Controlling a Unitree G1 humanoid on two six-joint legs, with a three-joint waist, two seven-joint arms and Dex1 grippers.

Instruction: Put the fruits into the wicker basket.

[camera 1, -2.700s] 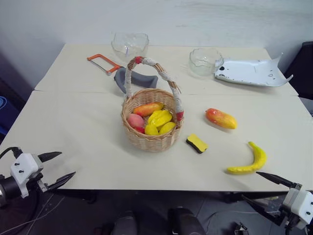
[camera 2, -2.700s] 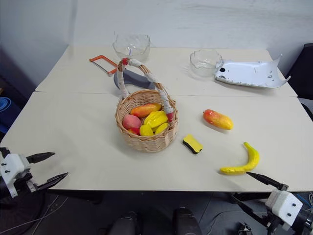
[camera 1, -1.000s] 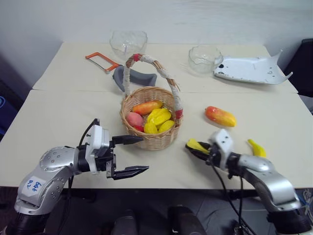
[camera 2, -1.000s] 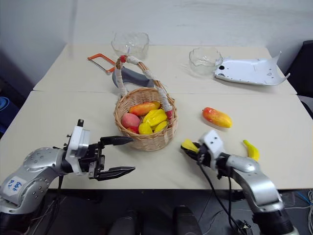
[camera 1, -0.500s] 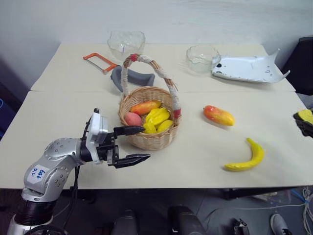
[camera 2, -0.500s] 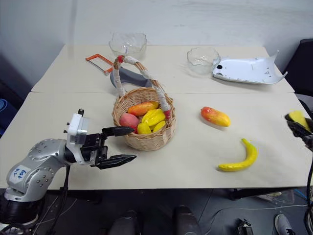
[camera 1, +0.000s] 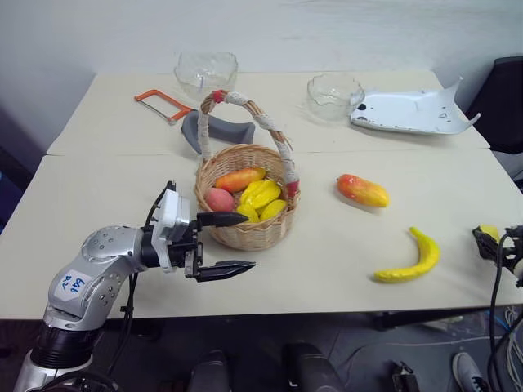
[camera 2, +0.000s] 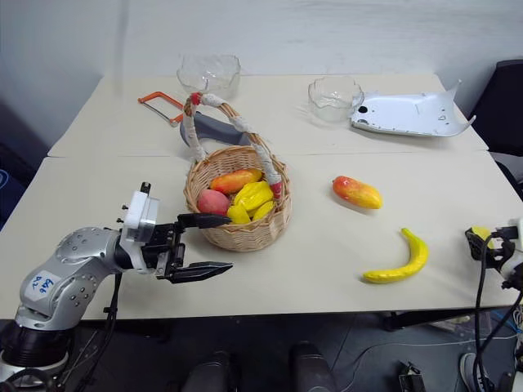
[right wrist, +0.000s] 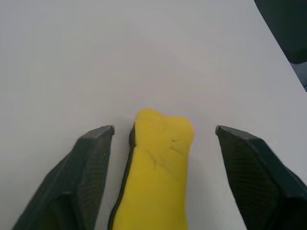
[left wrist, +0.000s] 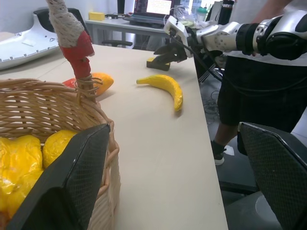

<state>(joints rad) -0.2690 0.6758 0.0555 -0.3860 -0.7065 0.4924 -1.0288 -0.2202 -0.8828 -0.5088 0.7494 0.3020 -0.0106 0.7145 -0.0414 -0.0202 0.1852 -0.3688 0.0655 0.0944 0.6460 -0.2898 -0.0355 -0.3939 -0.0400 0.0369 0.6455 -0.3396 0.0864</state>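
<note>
We see that the task is partly done. The wicker basket (camera 1: 248, 214) already holds several fruits (camera 1: 253, 196): an orange piece, a pink one and some yellow ones. Two fruits are left on the table (camera 1: 106, 192): the mango (camera 1: 362, 189) and the banana (camera 1: 411, 260).

Our left gripper (camera 1: 226, 243) has its jaws spread apart and holds nothing. The upper finger lies just at the near wall of the basket, and in the left wrist view the basket rim is right beside that finger, with the yellow fruits behind it. The banana and the mango lie well beyond the open jaws, on the far side of the basket handle.

Our right gripper (camera 2: 480, 242) is at the right edge of the table, well apart from the basket. Between its fingers sits the small yellow sponge (right wrist: 156, 167). In the right wrist view the jaws stand wide on each side of the sponge and do not press it, so we judge it is released. The banana is the fruit nearest to these jaws, and the mango is farther.

We judge that the banana and the mango must next be picked up.
</note>
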